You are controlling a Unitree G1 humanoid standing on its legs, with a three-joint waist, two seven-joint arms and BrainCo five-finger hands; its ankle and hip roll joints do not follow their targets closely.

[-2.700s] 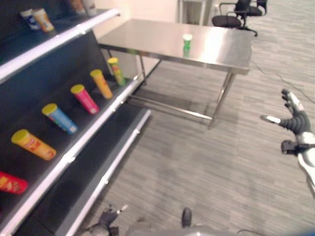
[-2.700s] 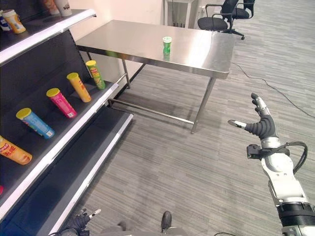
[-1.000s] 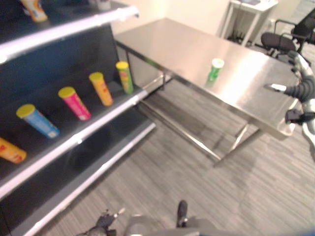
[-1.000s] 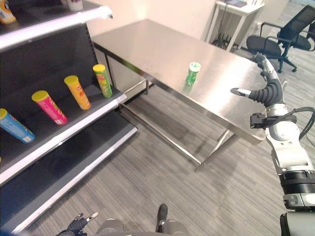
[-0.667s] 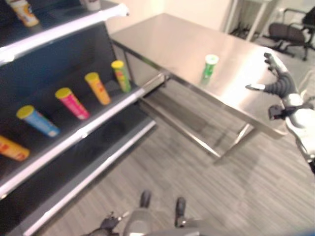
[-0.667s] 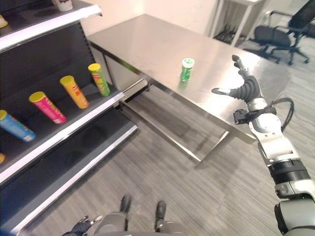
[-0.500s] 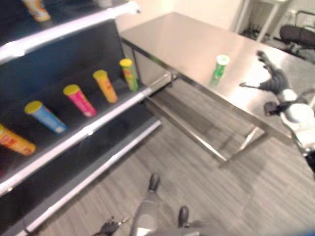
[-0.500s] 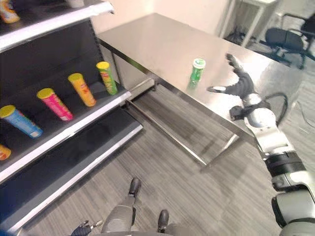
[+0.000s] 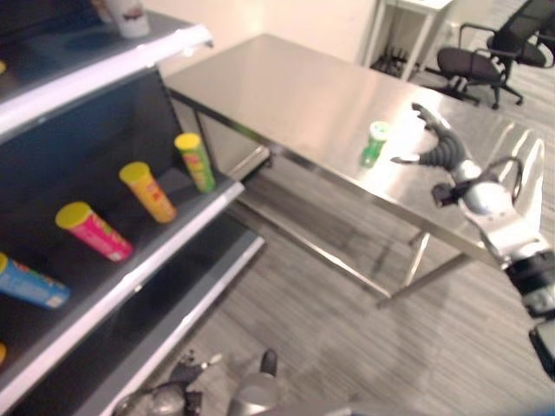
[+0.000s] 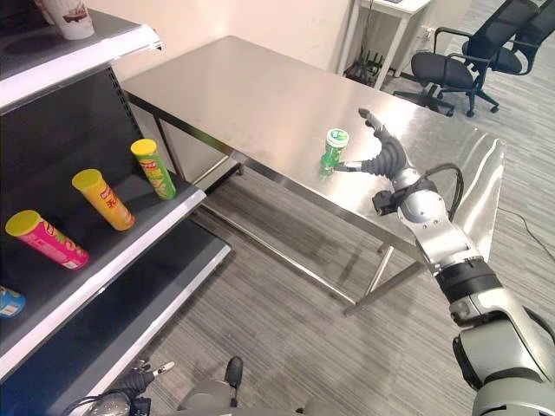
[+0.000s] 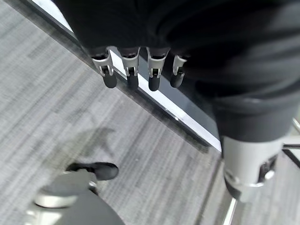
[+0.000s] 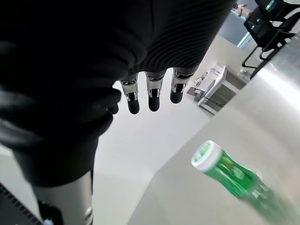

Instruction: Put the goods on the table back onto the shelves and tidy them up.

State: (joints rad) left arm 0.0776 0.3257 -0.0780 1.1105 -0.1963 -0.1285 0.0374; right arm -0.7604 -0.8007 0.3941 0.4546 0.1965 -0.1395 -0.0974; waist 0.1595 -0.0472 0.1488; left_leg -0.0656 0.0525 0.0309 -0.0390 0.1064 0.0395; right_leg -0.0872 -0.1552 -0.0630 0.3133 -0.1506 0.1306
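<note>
Reaching with fingers spread and empty, right hand (image 10: 388, 159) nears upright green can (image 10: 332, 150) on steel table (image 10: 260, 95) — can at nine o'clock of the fingertips, just beside, untouched — left hand (image 11: 136, 70) hanging relaxed at the side.

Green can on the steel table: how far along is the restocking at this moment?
Done: several tube cans already stand on the shelf. In hand: nothing is held yet; the right hand is open over the table, beside the upright green can, thumb near it. The left hand hangs open beside the leg. Left: grasp the can, carry it to the shelf, tidy the row.
</note>
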